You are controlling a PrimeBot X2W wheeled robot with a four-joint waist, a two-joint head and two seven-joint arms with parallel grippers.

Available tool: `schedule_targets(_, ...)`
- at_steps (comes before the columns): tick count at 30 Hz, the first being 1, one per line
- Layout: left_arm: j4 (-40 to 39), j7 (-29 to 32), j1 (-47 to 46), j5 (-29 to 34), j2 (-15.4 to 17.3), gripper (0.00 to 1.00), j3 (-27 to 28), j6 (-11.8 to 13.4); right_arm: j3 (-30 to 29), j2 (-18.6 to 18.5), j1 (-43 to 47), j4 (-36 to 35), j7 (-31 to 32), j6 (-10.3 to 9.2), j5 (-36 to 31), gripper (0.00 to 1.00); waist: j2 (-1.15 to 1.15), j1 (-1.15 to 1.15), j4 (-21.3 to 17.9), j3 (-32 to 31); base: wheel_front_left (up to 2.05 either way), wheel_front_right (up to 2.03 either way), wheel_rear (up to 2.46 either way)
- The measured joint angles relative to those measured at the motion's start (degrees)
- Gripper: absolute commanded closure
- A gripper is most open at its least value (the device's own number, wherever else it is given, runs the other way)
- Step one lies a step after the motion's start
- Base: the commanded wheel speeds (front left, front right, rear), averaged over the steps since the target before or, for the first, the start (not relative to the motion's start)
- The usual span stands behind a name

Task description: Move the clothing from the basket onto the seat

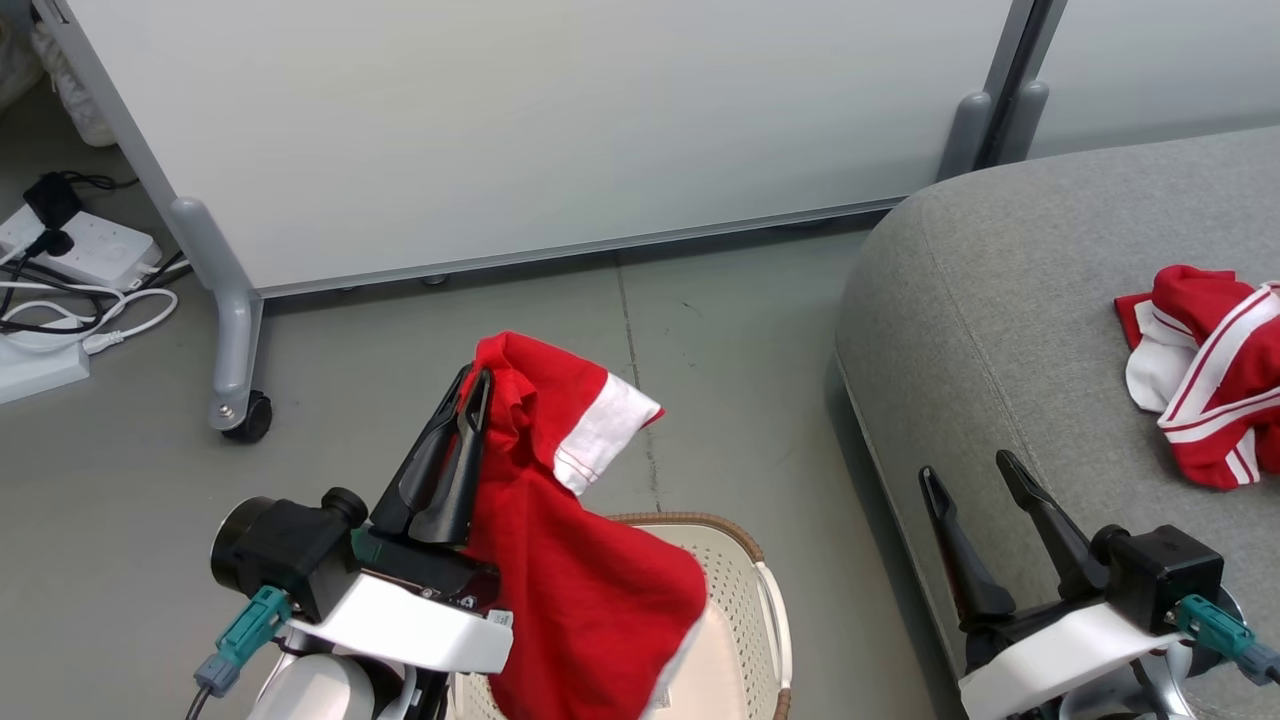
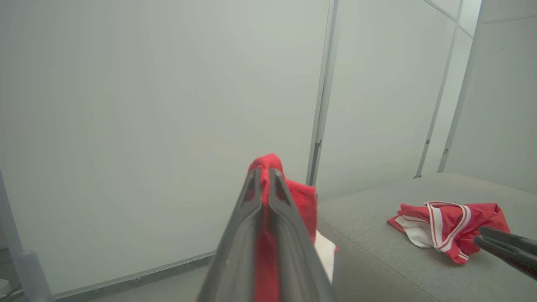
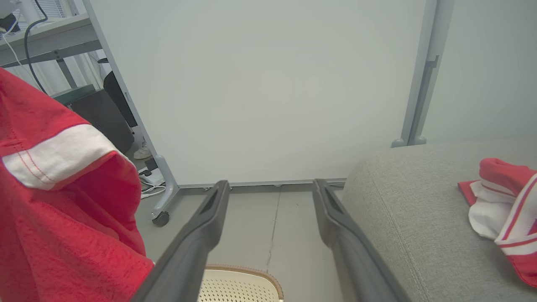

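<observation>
My left gripper (image 1: 474, 385) is shut on a plain red garment with a white hem (image 1: 560, 540), which hangs from the fingertips above the cream basket (image 1: 745, 610) at the bottom centre. In the left wrist view the red cloth (image 2: 268, 167) sticks out between the closed fingers. In the right wrist view the same garment (image 3: 63, 197) hangs at the left, over the basket's rim (image 3: 243, 268). A second red garment with white stripes (image 1: 1215, 370) lies on the grey seat (image 1: 1000, 330) at the right. My right gripper (image 1: 968, 470) stands open and holds nothing, over the seat's near edge.
A pale grey wheeled partition panel (image 1: 540, 130) stands behind, its caster (image 1: 245, 420) on the floor at the left. Power strips and cables (image 1: 70, 270) lie at the far left. Bare grey floor (image 1: 720, 330) separates the basket from the seat.
</observation>
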Motion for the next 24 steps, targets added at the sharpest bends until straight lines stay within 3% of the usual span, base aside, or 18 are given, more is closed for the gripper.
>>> schedule_targets(9, 0.1, -0.1, -0.5, -0.2, 0.0, 1.00, -0.9, -0.5, 4.3, 0.0, -2.9, -0.8, 0.5, 0.00, 0.0, 0.00, 0.00, 0.00, 1.7, -0.2, 0.00, 0.00, 0.00)
schedule_targets(17, 0.4, -0.5, -2.2, -0.2, -0.9, 1.00, -2.3, -1.2, 17.3, -0.4, -10.2, 3.3, 1.3, 0.00, 2.9, 0.00, 0.00, 0.00, 4.5, 0.1, 0.00, 0.00, 0.00)
schedule_targets(24, 1.0, -0.8, -3.0, -0.1, -2.0, 1.00, -4.1, -2.2, 30.0, -1.4, -17.9, 11.9, -0.6, 0.00, 9.5, 0.00, 0.00, 0.00, 7.9, -0.1, 0.00, 0.00, 0.00)
